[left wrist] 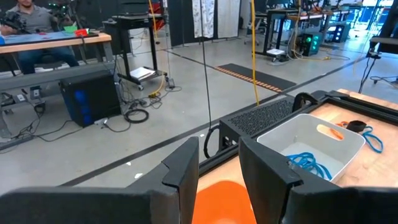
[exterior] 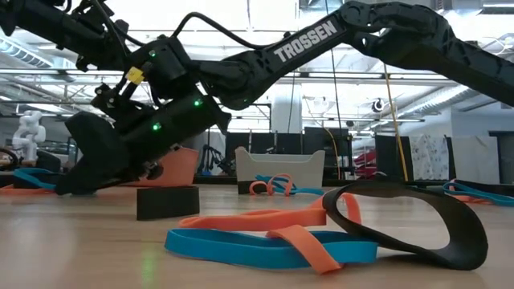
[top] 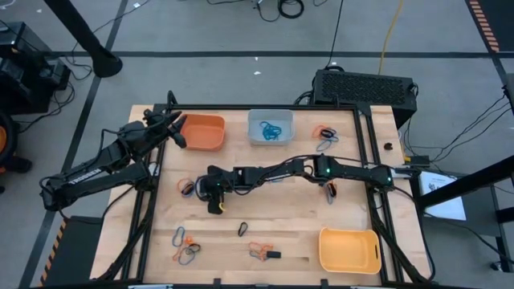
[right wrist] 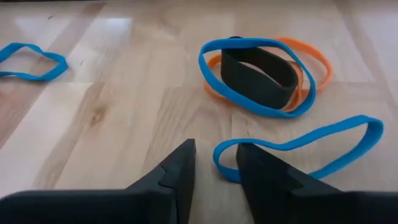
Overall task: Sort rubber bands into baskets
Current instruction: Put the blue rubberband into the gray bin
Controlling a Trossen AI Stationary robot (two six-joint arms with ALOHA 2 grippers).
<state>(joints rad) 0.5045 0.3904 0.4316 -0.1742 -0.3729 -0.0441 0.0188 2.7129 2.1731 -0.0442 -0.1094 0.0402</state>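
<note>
Right pincer low over the bench, left of centre, fingers a narrow gap apart, nothing in them. Just ahead: a blue band, then a blue/orange/black cluster. Left pincer above the orange basket, fingers slightly apart, empty. Blue bands in the blue-grey basket. Yellow basket at the front right.

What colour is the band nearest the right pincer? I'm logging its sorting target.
Blue: the loop just ahead of the right pincer, clearest in the right wrist view.
</note>
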